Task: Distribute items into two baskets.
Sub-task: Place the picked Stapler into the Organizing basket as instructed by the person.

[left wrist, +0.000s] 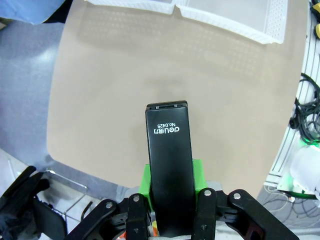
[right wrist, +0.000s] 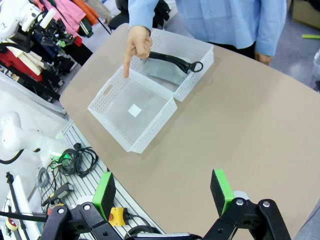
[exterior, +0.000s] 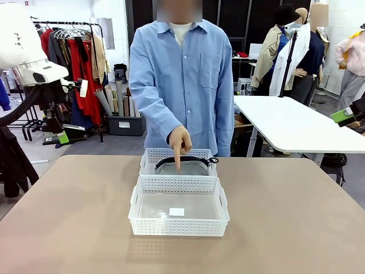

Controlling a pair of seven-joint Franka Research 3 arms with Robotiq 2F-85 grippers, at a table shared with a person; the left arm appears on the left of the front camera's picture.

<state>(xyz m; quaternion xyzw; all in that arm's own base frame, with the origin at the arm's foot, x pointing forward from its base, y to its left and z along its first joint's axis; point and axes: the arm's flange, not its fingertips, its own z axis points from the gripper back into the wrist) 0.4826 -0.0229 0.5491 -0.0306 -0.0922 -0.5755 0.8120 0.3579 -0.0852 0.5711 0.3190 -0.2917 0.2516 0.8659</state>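
Even, bright overhead light in all views. Table [exterior: 68,228] matte, no glare. Soft, faint shadow under near basket [exterior: 178,206]. Front view sharp. Both wrist views show wide-angle bowing: table edges curve toward frame borders. Stapler [left wrist: 169,165] casts no distinct shadow; its white print reads sharp.

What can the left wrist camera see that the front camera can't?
Left wrist view: the left pincer shut on a black stapler, held over the table.

Front view: the person's hand pointing a finger down at the far basket, where a grey pouch lies.

Both: the tan table and the near basket, which has nothing in it but its label.
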